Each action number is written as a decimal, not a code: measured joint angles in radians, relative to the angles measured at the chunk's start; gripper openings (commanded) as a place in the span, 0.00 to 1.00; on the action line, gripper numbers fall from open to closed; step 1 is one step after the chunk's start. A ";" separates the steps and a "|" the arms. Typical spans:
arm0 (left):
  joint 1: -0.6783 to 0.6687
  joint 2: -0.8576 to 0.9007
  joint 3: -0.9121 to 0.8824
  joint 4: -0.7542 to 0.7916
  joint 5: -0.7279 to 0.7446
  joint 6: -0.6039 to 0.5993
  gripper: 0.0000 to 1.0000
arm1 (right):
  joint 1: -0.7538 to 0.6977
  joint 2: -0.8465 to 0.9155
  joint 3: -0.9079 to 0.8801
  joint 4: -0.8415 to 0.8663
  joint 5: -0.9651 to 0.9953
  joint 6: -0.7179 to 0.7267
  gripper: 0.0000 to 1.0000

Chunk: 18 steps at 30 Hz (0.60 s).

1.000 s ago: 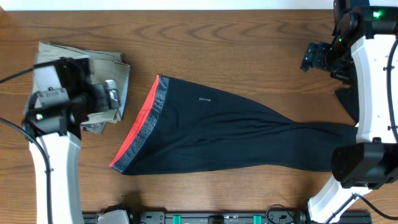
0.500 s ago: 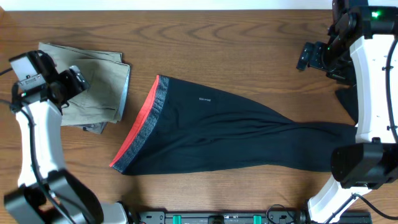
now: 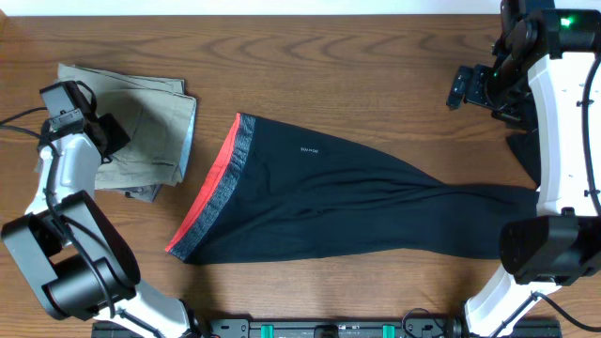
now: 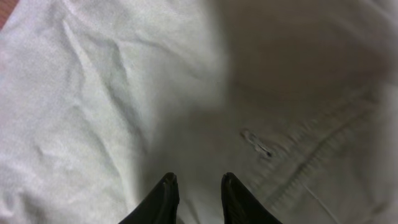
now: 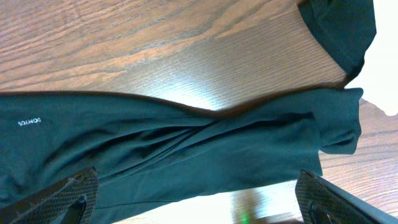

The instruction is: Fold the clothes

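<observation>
left fingers have just narrowed to a slim empty gap over khaki trousers; right fingers gape; leggings await folding.

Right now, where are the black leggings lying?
In the overhead view, the leggings lie across the middle of the table, red-and-grey waistband toward the left, just right of the khaki trousers.

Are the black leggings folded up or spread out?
Spread out: the black leggings lie full length across the table, waistband left, legs reaching right.
</observation>
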 measured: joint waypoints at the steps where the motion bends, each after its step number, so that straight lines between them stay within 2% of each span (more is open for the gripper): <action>1: 0.000 0.010 0.000 0.006 -0.006 -0.003 0.20 | 0.000 0.000 0.000 0.000 0.000 0.000 0.99; 6: 0.000 0.071 0.000 0.021 -0.015 0.000 0.20 | 0.000 0.000 0.000 0.000 -0.003 0.000 0.99; 18: 0.001 0.180 0.015 0.175 -0.034 0.000 0.20 | 0.000 0.000 0.000 -0.010 -0.003 0.000 0.99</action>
